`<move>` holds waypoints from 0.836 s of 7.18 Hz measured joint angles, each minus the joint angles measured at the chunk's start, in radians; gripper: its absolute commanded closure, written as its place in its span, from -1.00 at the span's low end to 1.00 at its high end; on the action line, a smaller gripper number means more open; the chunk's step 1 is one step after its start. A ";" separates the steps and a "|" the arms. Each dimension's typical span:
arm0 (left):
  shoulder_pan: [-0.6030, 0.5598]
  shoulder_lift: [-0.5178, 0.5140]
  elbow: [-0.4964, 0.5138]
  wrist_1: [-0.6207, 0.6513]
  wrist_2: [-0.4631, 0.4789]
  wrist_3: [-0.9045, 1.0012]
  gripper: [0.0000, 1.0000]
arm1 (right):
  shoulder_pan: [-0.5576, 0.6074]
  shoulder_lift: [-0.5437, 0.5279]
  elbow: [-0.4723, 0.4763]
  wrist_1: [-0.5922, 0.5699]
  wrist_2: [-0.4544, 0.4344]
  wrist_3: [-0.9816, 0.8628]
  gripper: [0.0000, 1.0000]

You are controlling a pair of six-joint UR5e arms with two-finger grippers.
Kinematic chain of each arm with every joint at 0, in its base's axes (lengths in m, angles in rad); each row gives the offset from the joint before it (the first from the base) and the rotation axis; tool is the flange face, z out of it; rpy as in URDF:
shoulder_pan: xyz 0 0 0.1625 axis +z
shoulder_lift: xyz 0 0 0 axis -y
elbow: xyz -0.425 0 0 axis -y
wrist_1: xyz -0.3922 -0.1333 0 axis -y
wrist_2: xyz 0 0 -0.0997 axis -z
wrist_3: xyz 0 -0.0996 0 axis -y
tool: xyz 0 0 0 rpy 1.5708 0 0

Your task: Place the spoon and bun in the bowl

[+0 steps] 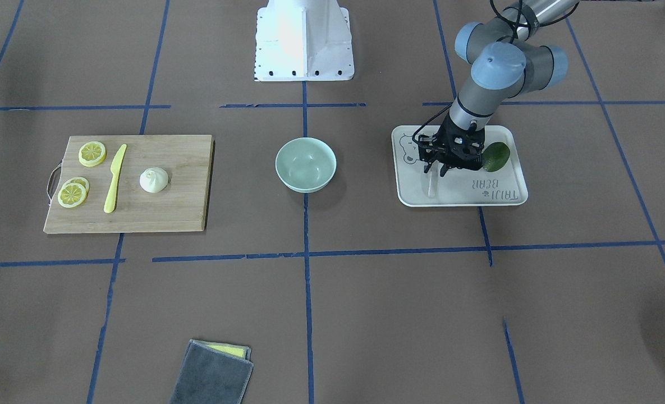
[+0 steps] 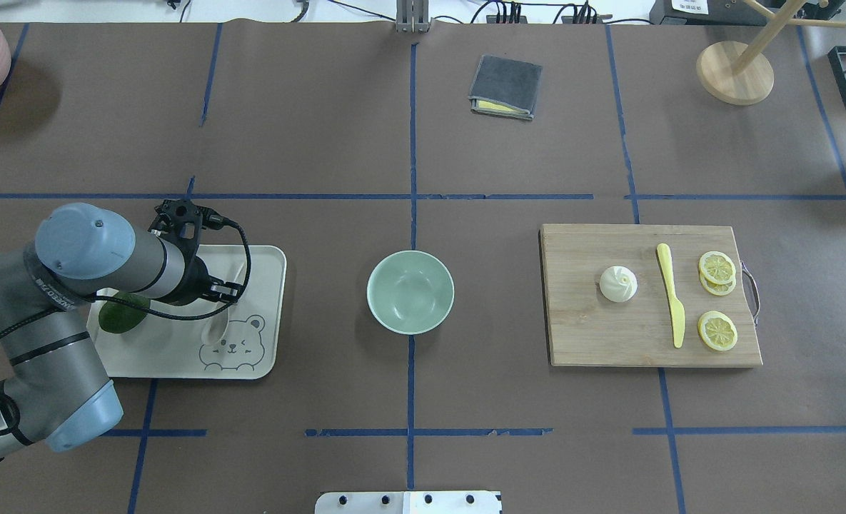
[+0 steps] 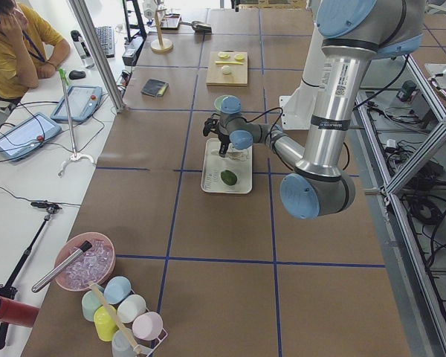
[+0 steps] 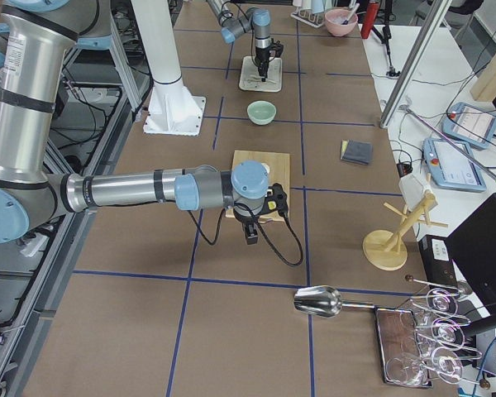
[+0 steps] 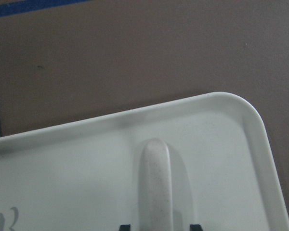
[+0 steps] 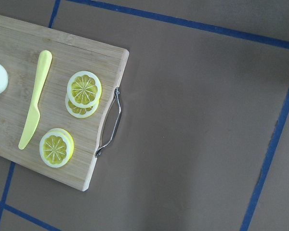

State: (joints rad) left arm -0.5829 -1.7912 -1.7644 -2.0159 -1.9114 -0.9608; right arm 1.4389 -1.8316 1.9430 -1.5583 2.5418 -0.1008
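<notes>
Straddling the handle of the spoon (image 5: 156, 187), your left gripper (image 1: 435, 168) hangs spread and empty over the white tray (image 1: 512, 197). The spoon lies flat directly beneath, long axis running between the jaws, so close straight down.

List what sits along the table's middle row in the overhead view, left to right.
White bear-print tray → pale mint-green round bowl → cream-white pleated bun → yellow plastic knife → yellow lemon slices.
</notes>
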 measured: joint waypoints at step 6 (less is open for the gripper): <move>0.004 -0.123 -0.021 0.027 -0.005 -0.145 1.00 | 0.000 0.000 -0.006 0.001 0.008 0.004 -1.00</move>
State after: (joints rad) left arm -0.5787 -1.9137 -1.7849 -1.9887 -1.9166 -1.1059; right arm 1.4389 -1.8316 1.9374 -1.5570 2.5493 -0.0967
